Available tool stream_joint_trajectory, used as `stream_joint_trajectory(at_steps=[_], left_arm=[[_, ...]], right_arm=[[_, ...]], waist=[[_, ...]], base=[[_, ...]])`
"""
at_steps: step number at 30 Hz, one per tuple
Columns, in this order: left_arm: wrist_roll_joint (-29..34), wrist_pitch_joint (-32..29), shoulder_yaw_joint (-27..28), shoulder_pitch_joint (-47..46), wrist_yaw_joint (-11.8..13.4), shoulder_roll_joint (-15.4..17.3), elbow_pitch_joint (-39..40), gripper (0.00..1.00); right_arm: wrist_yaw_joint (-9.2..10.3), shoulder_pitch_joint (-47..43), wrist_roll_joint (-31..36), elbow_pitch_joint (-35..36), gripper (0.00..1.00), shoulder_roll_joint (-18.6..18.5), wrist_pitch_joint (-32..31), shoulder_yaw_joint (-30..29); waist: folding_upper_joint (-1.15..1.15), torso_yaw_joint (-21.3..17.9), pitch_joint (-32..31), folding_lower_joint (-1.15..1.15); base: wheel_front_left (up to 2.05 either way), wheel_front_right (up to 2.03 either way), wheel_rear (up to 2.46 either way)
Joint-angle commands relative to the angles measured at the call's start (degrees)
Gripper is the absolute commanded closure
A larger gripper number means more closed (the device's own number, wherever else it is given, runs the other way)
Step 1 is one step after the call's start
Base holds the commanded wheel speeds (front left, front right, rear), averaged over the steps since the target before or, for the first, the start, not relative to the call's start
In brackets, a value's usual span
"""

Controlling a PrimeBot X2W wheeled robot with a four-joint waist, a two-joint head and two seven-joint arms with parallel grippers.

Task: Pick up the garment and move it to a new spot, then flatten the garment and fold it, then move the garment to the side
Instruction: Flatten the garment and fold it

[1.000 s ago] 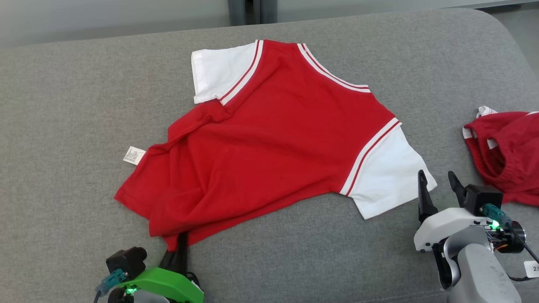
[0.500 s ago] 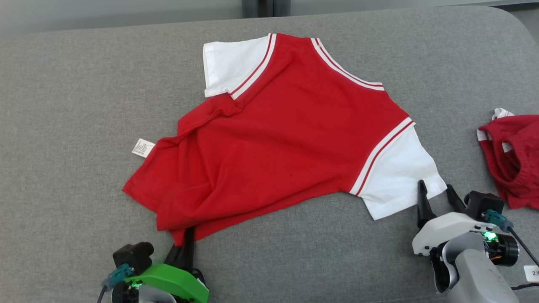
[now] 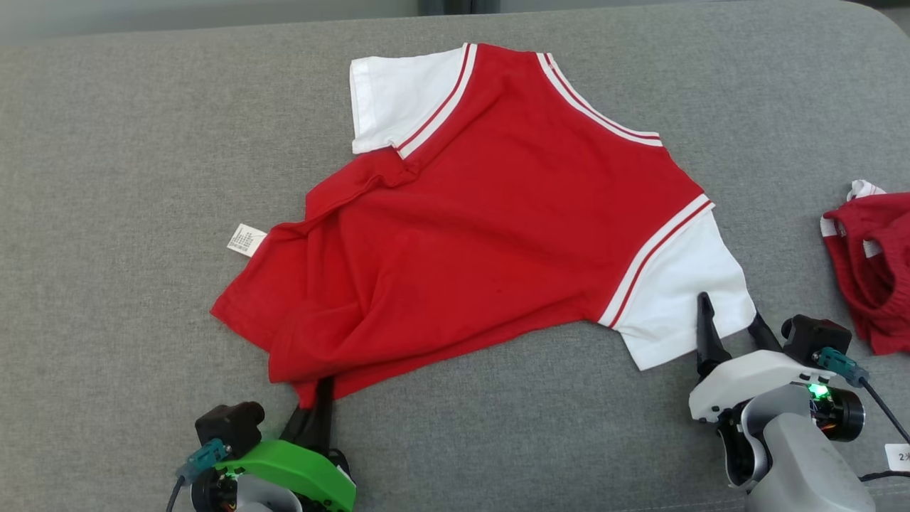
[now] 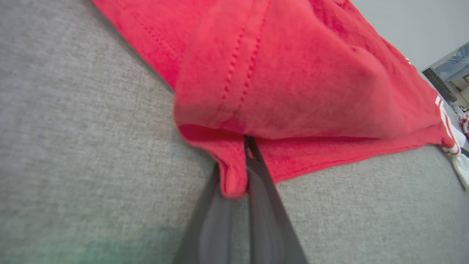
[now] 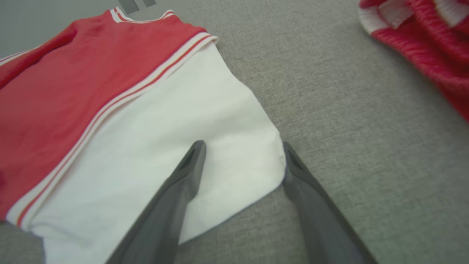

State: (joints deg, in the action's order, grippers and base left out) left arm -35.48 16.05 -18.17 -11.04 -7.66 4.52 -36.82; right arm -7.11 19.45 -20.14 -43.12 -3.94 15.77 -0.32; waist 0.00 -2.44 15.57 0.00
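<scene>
The grey woven upholstered surface [image 3: 106, 178] carries everything, and we take the red short-sleeved shirt with white sleeves and striped trim [image 3: 483, 235] spread across its middle as our landmark. The shirt lies mostly flat, rumpled toward its hem, with its long axis slantwise: hem to our left, neckline to the far right, so its near side edge runs from one gripper to the other. Well apart from the shirt, beyond its near sleeve on the right, sits a crumpled red garment with white trim [image 3: 871, 270]. At the shirt's near white sleeve [image 5: 165, 121] our right gripper [image 3: 729, 313] has its fingers spread wide and holds nothing. In the right wrist view one finger lies over the sleeve cloth and the other just outside the cuff corner, so that corner sits between them. At the shirt's near hem corner our left gripper [image 3: 320, 398] has its fingers pressed together on a fold of red cloth. A small white care label [image 3: 246, 239] pokes out at the shirt's far hem corner. We judge that the coming move turns on the right arm, the nearer one to that sleeve: the corner lies straight ahead of its fingers, so closing there would let both arms lift the shirt by its near edge.
</scene>
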Motion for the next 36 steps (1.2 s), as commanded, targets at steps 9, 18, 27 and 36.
stream_joint_trajectory(at_steps=[9,18,27,36], left_arm=[[0.38,-1.68,0.32,0.03,0.5,1.2,-2.64,1.0],[0.64,-1.43,0.91,0.51,0.51,1.37,-1.37,1.0],[2.21,-0.96,3.54,0.11,0.23,0.83,9.45,1.0],[1.92,-0.95,4.57,-4.79,0.23,5.84,23.71,1.0]], right_arm=[[-0.44,0.38,1.82,-3.91,0.67,1.47,-1.2,-1.47],[-0.26,0.34,3.27,-2.82,1.0,1.05,-1.06,-6.64],[-0.31,-2.86,-2.63,12.55,1.0,0.89,-0.59,-6.68],[-0.32,0.16,-9.83,28.43,1.0,0.92,-0.59,-4.47]], waist=[[0.0,0.87,0.37,0.0],[0.0,0.91,-0.34,0.0],[0.0,0.2,-4.22,0.0],[0.0,-1.27,-11.86,0.0]], base=[[0.0,0.0,0.0],[0.0,0.0,0.0],[0.0,0.0,0.0],[0.0,0.0,0.0]])
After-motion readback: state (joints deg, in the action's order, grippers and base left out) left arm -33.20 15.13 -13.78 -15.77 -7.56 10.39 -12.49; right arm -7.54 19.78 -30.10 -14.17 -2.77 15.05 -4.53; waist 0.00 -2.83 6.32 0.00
